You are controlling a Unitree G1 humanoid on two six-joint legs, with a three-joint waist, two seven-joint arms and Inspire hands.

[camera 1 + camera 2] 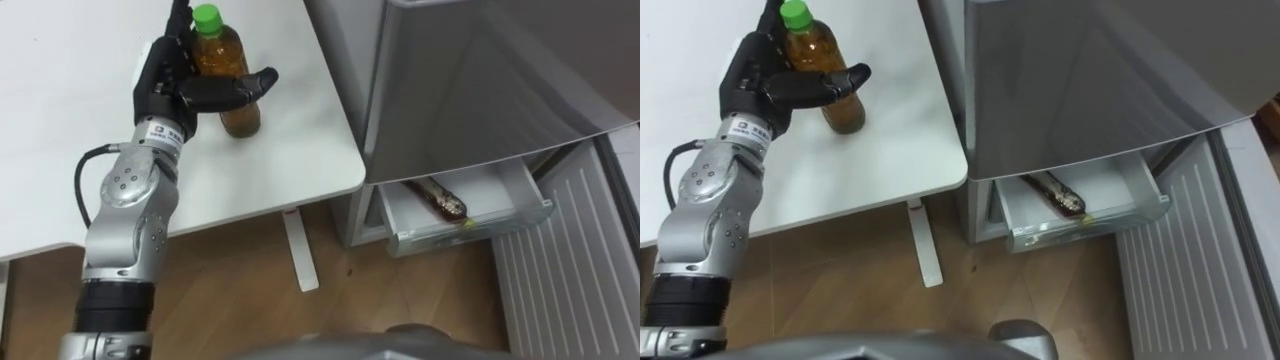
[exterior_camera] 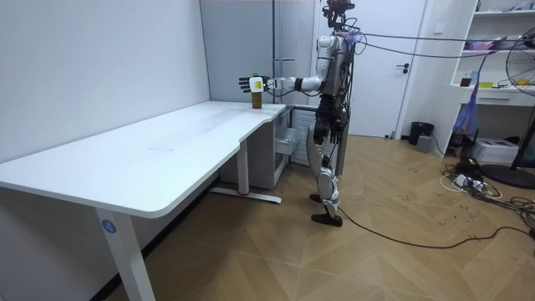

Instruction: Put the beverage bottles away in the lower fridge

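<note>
A tea bottle (image 1: 240,118) with a green cap stands upright on the white table (image 1: 290,165), near its right edge. My left hand (image 1: 165,85) reaches it from the left. The thumb lies across the bottle's front, and the fingers rise straight along its far left side. The bottle sits between thumb and fingers with its base on the table. In the room view I stand beside the fridge with the left arm stretched over the table corner to the bottle (image 2: 257,99). The lower fridge drawer (image 1: 470,235) is pulled open, and a dark bottle (image 1: 437,197) lies inside it.
The grey fridge body (image 1: 470,80) stands right beside the table's right edge. A ribbed white panel (image 1: 560,270) hangs open to the right of the drawer. The table's white foot (image 1: 298,250) rests on the wooden floor below.
</note>
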